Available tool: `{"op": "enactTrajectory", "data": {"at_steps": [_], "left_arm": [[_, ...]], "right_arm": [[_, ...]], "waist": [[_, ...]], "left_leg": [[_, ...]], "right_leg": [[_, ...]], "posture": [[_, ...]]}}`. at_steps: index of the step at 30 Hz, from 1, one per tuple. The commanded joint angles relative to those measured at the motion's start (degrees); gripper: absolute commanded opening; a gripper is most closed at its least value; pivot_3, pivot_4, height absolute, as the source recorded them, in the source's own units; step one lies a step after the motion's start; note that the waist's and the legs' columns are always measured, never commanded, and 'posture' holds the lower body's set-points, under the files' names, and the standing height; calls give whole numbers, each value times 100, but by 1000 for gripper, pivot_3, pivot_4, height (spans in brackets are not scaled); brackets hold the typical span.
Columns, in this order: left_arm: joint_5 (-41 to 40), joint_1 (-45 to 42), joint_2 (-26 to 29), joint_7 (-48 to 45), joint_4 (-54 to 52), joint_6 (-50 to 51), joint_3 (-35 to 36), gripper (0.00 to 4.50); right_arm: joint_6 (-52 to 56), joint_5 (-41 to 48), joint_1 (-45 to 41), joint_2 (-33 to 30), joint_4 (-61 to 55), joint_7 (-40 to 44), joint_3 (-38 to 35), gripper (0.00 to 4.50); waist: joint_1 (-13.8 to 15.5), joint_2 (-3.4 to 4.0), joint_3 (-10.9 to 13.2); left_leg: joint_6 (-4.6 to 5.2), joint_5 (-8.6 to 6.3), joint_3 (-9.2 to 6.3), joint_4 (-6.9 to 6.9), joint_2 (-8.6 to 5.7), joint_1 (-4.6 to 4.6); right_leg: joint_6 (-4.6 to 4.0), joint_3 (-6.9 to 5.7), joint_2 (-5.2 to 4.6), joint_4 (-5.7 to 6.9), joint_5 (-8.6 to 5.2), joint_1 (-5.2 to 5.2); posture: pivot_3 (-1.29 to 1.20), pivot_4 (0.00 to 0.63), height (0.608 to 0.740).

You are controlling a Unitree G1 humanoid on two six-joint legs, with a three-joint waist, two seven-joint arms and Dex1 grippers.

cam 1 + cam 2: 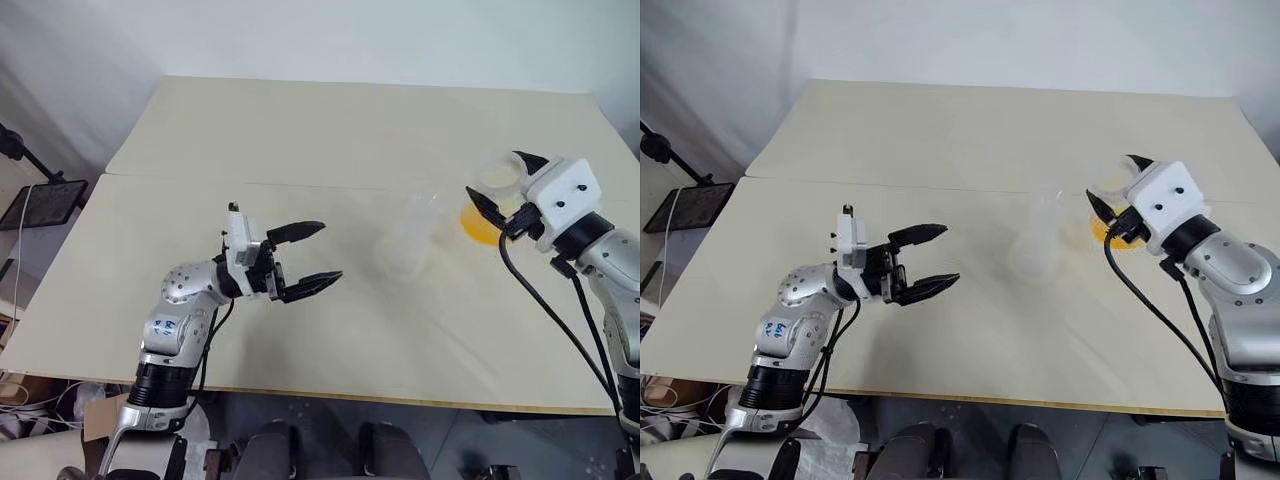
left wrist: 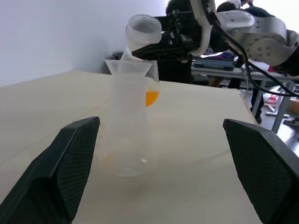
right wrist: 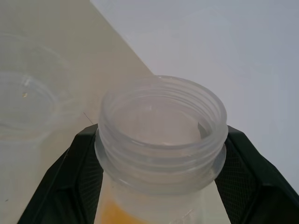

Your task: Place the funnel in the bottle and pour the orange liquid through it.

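Both grippers were seen above a cream table (image 1: 330, 130). On the right, the right gripper (image 1: 503, 188) was closed around a clear jar (image 3: 161, 135) with a threaded wide mouth, its black fingers (image 3: 74, 172) pressed against the jar's neck on both sides. The jar was held tilted beside the bottle, its mouth turned toward the funnel, with orange liquid (image 2: 152, 97) collected in its lower part. On the left, the left gripper (image 1: 303, 258) was held with its jaws spread wide and nothing between them, pointed across the table toward the bottle and well apart from it.

The bottle (image 2: 127, 126), a tall clear cylinder, was stood upright on the table between the two grippers, nearer the right one. A faint orange trace was visible at its bottom. The funnel (image 2: 130, 67), a small clear cone, was seated in the bottle's mouth, its rim flared just above the bottle's top edge. The jar's mouth was held higher than the funnel's rim and off to its right, with a clear gap between them.
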Motion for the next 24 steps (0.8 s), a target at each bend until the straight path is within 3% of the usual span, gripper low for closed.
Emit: {"op": "enactTrajectory", "data": {"at_steps": [1, 24], "left_arm": [[83, -22, -82, 172, -44, -174, -44, 4500], [165, -50, -412, 472, 46, -316, -225, 4500]], "right_arm": [[-274, -316, -123, -132, -112, -20, -56, 2821], [-1184, -2319, -605, -107, 296, -293, 573, 2821]], "waist": [[6, 0, 0], [-5, 0, 0]], "left_leg": [[0, 0, 0, 0, 0, 0], [-1, 0, 0, 0, 1, -1]], "right_leg": [[0, 0, 0, 0, 0, 0], [0, -1, 0, -5, 0, 1]], "posture": [[0, 150, 740], [0, 150, 740]]}}
